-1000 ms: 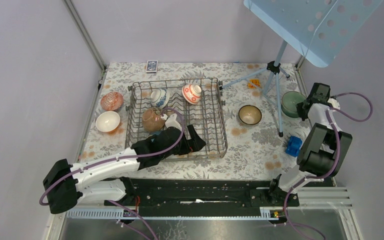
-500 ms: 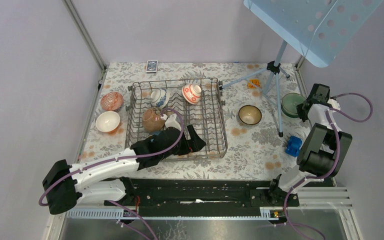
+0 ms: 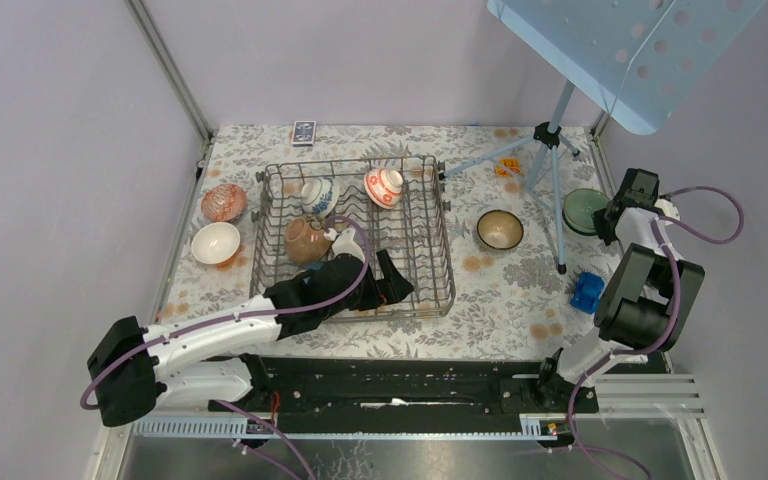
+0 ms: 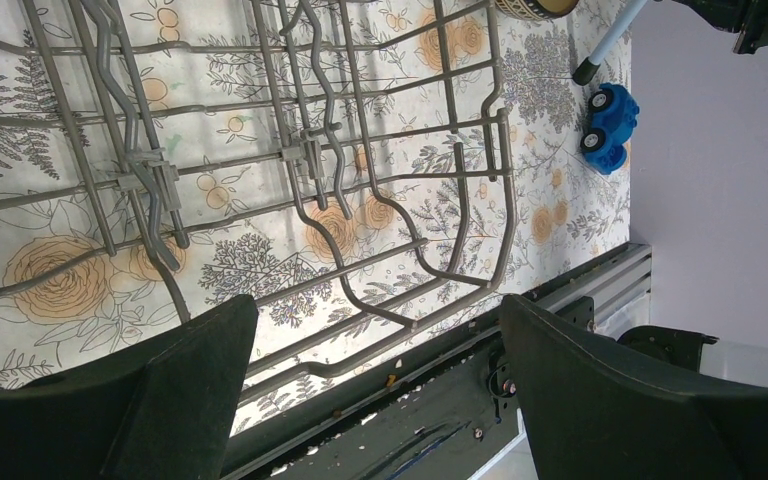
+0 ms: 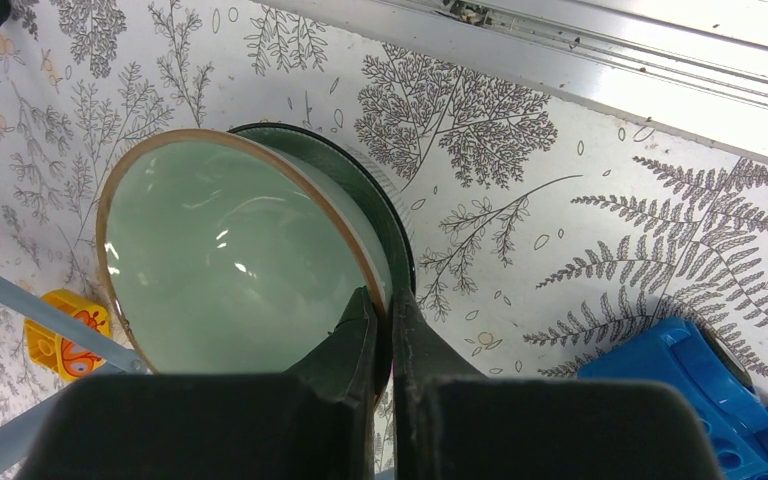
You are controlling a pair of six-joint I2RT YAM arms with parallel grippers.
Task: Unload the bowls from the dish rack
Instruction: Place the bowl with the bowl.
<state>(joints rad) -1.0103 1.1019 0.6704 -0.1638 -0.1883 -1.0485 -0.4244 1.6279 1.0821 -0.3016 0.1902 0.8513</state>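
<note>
Right wrist, right end effector [image 5: 390, 312] pinching green bowl [image 5: 222, 262] rim

My overhead camera sits high behind both arm bases, looking down and forward over the whole table [image 3: 500, 300], dish rack [image 3: 355, 235] included. My left wrist camera hangs close over the rack, rolled sideways, looking past the left gripper [image 4: 377, 310] at the wires; it shares the rack's near right corner and the blue toy car [image 4: 608, 128] with the overhead view. My right wrist camera sits tight against the green bowl [image 5: 230, 270], which the overhead also shows at the table's right edge.
</note>
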